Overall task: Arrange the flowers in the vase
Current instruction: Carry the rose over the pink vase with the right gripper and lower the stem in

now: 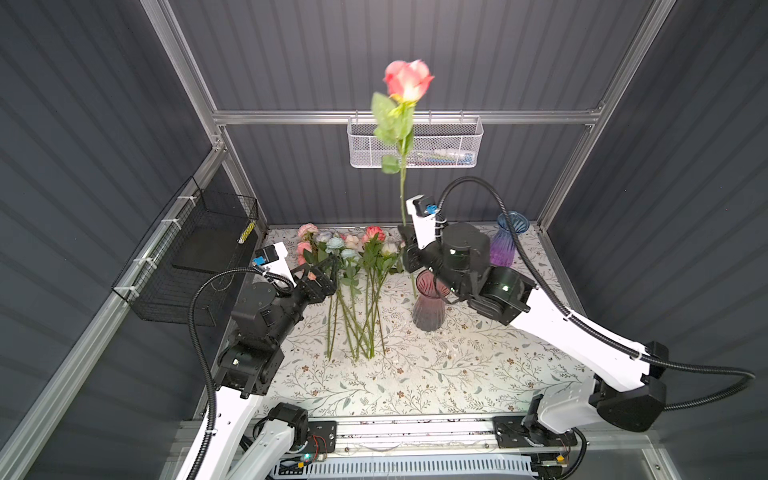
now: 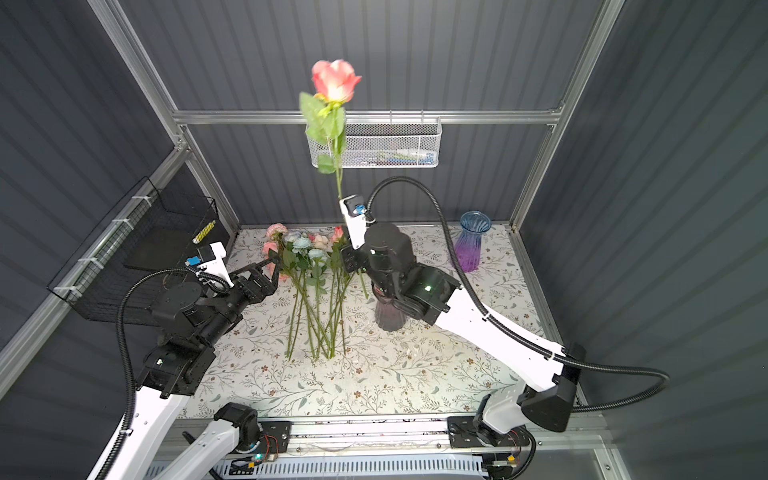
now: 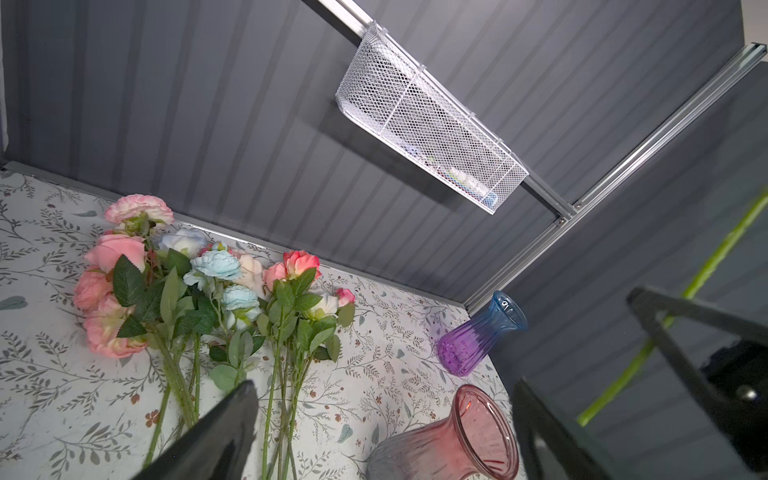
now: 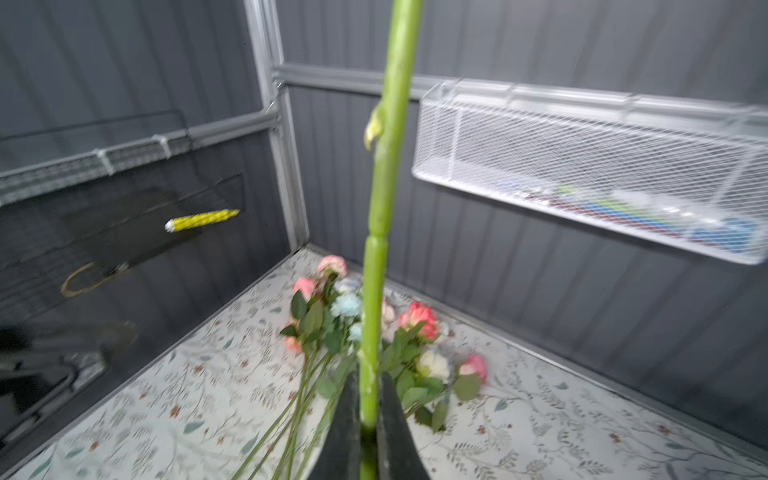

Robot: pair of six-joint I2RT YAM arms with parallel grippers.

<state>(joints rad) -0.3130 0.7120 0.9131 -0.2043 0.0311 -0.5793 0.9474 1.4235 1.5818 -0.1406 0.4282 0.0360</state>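
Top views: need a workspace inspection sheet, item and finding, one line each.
Surface: table with leaf-print cover, flat.
Job's things: rose held upright; other flowers lying in a pile; pink vase upright, no flower seen in it; blue vase upright at the back.
Clutter: nothing seen.
Grippers: right gripper shut on the rose; left gripper open, holding nothing, beside the pile.
Cables: black cables loop off each arm; right one crosses the blue vase in the top left view.
Surroundings: white basket on back rail; black basket on side wall.
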